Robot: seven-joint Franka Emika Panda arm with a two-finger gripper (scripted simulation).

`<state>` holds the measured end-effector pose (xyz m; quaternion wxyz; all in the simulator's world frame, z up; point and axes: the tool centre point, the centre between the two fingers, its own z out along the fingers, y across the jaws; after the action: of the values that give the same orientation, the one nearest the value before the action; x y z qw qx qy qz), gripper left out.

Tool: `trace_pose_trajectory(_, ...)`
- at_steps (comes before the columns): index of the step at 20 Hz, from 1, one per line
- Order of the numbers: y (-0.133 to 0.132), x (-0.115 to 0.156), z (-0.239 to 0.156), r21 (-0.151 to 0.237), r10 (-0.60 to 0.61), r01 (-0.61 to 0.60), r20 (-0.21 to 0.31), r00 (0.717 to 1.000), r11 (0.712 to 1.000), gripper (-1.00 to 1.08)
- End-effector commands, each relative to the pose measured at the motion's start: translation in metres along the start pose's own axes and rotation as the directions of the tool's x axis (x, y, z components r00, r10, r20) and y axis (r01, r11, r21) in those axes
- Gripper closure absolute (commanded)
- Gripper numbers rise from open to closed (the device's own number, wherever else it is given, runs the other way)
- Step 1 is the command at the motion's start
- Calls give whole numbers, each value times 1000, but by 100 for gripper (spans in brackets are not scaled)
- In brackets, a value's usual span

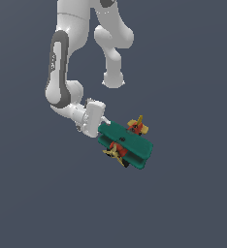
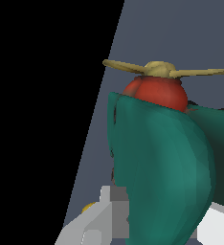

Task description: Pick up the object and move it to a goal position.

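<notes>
Plain dark-grey background surrounds the white arm [image 1: 67, 72], whose gripper [image 1: 102, 127] is clamped on the tilted toy biplane [image 1: 127, 143] by its teal wings

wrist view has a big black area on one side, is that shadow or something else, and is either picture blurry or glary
Wrist view: the black wedge is flat and hard-edged, with no shading, so it looks like unrendered space rather than shadow; the toy plane fills the lower right of the frame, sharp, no glare. Exterior view: soft even light, no cast shadows on the grey backdrop, the plane at the tool is small and slightly coarse.
</notes>
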<state>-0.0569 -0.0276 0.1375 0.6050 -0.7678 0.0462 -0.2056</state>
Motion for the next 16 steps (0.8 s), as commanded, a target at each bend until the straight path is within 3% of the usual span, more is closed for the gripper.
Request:
trace_pose_trajectory(1,-3,6,-3,-1,-3,3,-2,1000,1000,108)
trace_pose_trajectory(16,-41,86,-43,-3,-5,5,-1,1000,1000,108)
